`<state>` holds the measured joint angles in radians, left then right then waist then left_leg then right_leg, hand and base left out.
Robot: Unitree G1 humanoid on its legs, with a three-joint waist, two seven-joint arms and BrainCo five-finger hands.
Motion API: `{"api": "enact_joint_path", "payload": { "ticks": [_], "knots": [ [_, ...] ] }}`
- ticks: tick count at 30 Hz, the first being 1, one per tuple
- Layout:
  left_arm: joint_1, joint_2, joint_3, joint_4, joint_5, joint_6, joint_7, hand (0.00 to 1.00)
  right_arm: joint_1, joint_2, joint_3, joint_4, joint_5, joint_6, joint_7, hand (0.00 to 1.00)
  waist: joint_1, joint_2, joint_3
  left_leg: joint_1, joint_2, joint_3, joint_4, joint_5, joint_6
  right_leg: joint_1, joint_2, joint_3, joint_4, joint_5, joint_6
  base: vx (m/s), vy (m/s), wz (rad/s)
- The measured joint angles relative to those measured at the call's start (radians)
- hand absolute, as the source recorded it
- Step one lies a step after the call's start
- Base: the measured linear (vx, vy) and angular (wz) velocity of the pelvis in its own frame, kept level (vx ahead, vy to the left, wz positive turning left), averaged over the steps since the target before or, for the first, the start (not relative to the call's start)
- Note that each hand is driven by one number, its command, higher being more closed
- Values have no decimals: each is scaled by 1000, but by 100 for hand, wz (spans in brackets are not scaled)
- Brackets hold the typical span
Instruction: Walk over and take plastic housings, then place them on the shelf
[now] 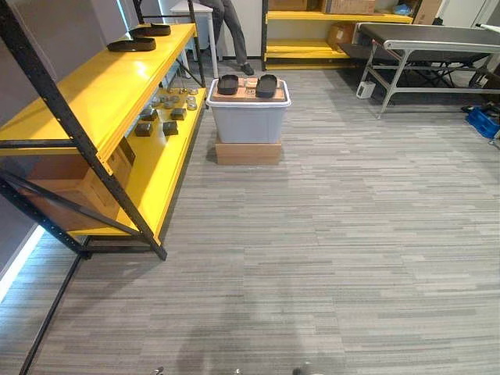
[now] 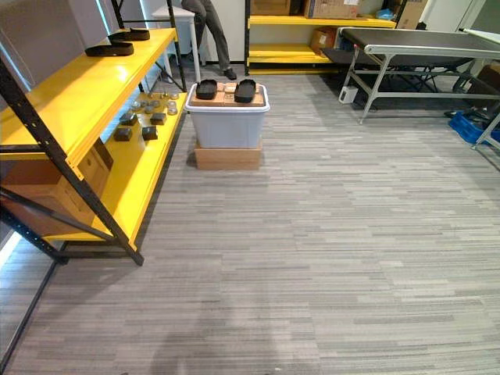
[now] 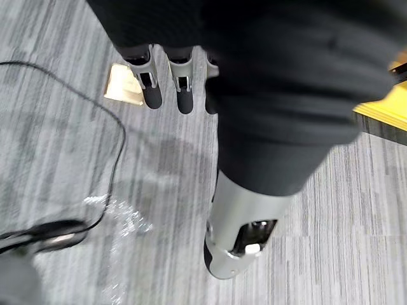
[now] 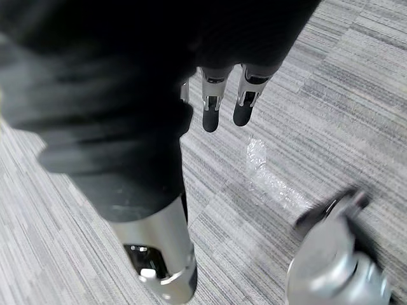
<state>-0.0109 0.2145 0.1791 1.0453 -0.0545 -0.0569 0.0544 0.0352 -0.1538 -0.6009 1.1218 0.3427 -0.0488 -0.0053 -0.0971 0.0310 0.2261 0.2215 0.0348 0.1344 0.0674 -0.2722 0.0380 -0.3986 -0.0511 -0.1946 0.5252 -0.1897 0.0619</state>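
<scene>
- While the walk is the step in hand, the left hand [image 3: 151, 86] hangs over the carpet with fingers loose and straight, carrying nothing.
- On the left stands the yellow shelf [image 1: 94, 86]. Two dark shelved housings [image 1: 131, 44] lie at the far end of its top board, their long axes across the board, as far as this distance lets me judge.
- Well ahead, just beside the shelf's far end, the two plastic housings [image 1: 228, 84] sit side by side on a cardboard sheet [image 1: 248, 92] atop the grey bin [image 1: 248, 121]. Each long axis points away from the robot.
- Best to walk straight, keep off the shelf's near post and stop square to the bin, so each hand can close across a housing's short width.
- The right hand [image 4: 212, 105] hangs loose too, fingers straight and empty.
</scene>
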Motion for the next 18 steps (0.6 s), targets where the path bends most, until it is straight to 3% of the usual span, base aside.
{"api": "enact_joint_path", "payload": {
  "ticks": [2, 3, 4, 6, 8, 10, 11, 12, 13, 14, 16, 17, 18],
  "knots": [
    [-66, 6, 10, 1, 2, -6, -2, 0, 41, 3, -23, 1, -2, -1, 0, 0, -35, -1, 4, 48, 35, -69, -54, -17, -33, -13, 34, -2, -289, 140, -31, 642, -185, 103],
    [-69, 0, 11, 0, 2, -9, -1, 0, 52, 2, -30, 0, -2, -1, 0, 0, -41, 2, 1, 75, 47, -79, -67, -21, -43, -6, 48, 7, -280, 193, -41, 670, -227, 71],
    [-67, -7, 31, -3, 13, -15, -7, 0, 60, 13, -70, 1, -12, -2, 3, 0, -46, 1, -3, 87, 69, -78, -31, -18, -58, -3, 65, 22, -233, 253, -108, 596, -207, 25],
    [-58, -38, 114, -5, 22, -14, -10, 0, 64, 42, -132, -14, -17, -2, 7, 0, -33, 9, -1, 37, 99, -46, 191, 11, -119, 42, 92, 19, -184, 179, -138, 764, -248, -5],
    [-18, -99, 228, -55, 22, -10, -11, 0, 106, 86, -142, -58, -17, -1, 9, 0, -20, 21, 5, -167, 179, -54, 776, 164, -163, 221, 132, 23, -250, 111, -170, 887, -231, -4],
    [20, -124, 272, -93, 19, -8, -12, 0, 126, 122, -134, -89, -17, 3, 9, 0, 20, 21, 7, -301, 231, -50, 1100, 160, -155, 384, 172, 66, -335, 93, -192, 692, -124, -30],
    [33, -126, 273, -96, 19, -8, -12, 0, 128, 131, -130, -92, -17, 4, 9, 0, 30, 15, 6, -345, 235, -46, 1152, 151, -140, 431, 173, 76, -363, 86, -196, 637, -72, -50],
    [64, -140, 273, -101, 17, -6, -11, 0, 128, 140, -124, -95, -18, 7, 8, 0, 55, 6, -4, -453, 242, -10, 1163, 111, -88, 530, 164, 115, -428, 69, -194, 623, -60, -55],
    [84, -151, 272, -104, 14, -7, -13, 0, 126, 144, -124, -103, -18, 8, 7, 0, 71, 1, -6, -516, 238, 26, 1105, 85, -77, 573, 151, 142, -456, 42, -183, 630, -17, -60],
    [102, -162, 271, -103, 5, -6, -14, 0, 119, 146, -124, -113, -18, 11, 7, 0, 79, 4, -7, -568, 223, 45, 1009, 61, -73, 607, 138, 161, -472, 21, -179, 614, 50, -58],
    [143, -178, 260, -97, -5, -3, -18, 0, 102, 148, -149, -112, -23, 14, 11, 0, 95, -12, -16, -611, 129, 54, 624, 55, -85, 647, 84, 199, -475, -41, -154, 585, 112, -62],
    [168, -184, 241, -83, -13, 0, -19, 0, 90, 140, -178, -102, -37, 13, 10, 0, 119, -13, -21, -620, 82, 40, 385, 160, -58, 684, 53, 237, -479, -87, -139, 477, 136, -70],
    [181, -183, 238, -75, -22, 2, -18, 0, 84, 137, -194, -89, -40, 13, 10, 0, 131, -19, -26, -616, 66, 41, 382, 218, -50, 702, 37, 257, -483, -95, -141, 691, 175, -55]
  ]
}}
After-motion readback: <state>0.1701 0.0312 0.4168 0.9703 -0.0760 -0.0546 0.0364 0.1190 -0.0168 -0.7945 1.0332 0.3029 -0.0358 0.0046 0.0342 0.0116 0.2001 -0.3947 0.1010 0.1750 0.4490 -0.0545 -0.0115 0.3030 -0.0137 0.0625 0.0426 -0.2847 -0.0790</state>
